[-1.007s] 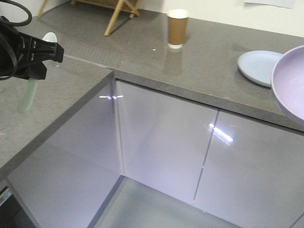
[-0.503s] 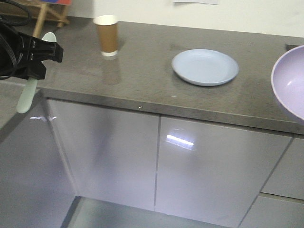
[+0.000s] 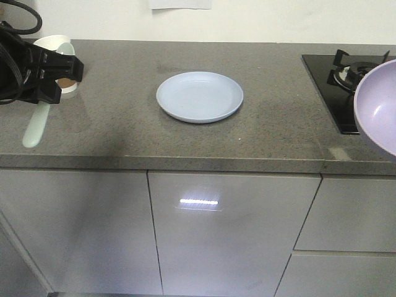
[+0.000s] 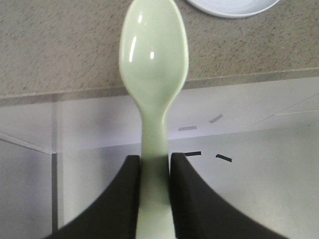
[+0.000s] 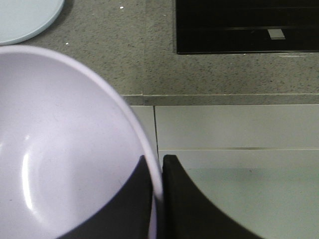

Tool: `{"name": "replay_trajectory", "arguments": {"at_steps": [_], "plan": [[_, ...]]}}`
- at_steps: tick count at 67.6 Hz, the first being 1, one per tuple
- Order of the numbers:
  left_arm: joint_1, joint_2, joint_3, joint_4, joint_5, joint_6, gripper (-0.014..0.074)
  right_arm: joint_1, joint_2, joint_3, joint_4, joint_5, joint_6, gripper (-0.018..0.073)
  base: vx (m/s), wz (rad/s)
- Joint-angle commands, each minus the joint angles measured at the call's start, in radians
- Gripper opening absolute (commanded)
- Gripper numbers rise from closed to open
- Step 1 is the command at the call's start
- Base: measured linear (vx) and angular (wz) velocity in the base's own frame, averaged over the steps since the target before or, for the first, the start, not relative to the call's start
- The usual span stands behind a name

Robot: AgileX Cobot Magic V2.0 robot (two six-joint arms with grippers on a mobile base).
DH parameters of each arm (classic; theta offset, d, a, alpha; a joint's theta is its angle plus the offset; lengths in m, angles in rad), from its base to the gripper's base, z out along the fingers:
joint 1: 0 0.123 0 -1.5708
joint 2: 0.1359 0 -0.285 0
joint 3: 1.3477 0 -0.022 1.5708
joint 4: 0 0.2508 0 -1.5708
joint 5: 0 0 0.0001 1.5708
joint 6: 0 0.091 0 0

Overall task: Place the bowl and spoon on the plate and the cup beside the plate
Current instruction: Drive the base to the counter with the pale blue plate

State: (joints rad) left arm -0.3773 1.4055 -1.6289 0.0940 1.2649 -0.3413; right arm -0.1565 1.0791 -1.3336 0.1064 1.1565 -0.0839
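Observation:
The pale blue plate (image 3: 199, 97) lies on the grey counter, near its middle. My left gripper (image 3: 38, 74) hangs over the counter's left end, shut on the handle of the mint-green spoon (image 3: 34, 130). In the left wrist view the spoon (image 4: 153, 64) juts out past the gripper (image 4: 154, 164), with the plate's edge (image 4: 234, 6) at the top. The brown cup (image 3: 60, 62) stands behind that gripper, mostly hidden. The lavender bowl (image 3: 378, 108) hangs at the right edge. My right gripper (image 5: 157, 162) is shut on the bowl's (image 5: 60, 149) rim, one finger inside and one outside.
A black gas hob (image 3: 343, 77) is set into the counter (image 3: 124, 124) at the right, under and behind the bowl. White cabinet doors (image 3: 229, 229) run below the counter's front edge. A wall closes off the back.
The view has swung right along the counter: the plate moved from the right side to the middle, and the cup slid left behind my left gripper. Both grippers keep their holds.

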Motion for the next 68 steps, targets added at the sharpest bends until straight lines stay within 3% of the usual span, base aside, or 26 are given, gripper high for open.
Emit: {"name": "replay_trajectory", "arguments": {"at_steps": [1,68], "plan": [[-0.005,-0.036,-0.028,0.003,-0.022,0.001,0.0,-0.008,-0.015,-0.023,0.002,-0.058,-0.007,-0.0006,0.11,-0.21],[-0.005,-0.036,-0.028,0.003,-0.022,0.001,0.0,-0.008,-0.015,-0.023,0.002,-0.058,-0.007,-0.0006,0.12,-0.02]]}}
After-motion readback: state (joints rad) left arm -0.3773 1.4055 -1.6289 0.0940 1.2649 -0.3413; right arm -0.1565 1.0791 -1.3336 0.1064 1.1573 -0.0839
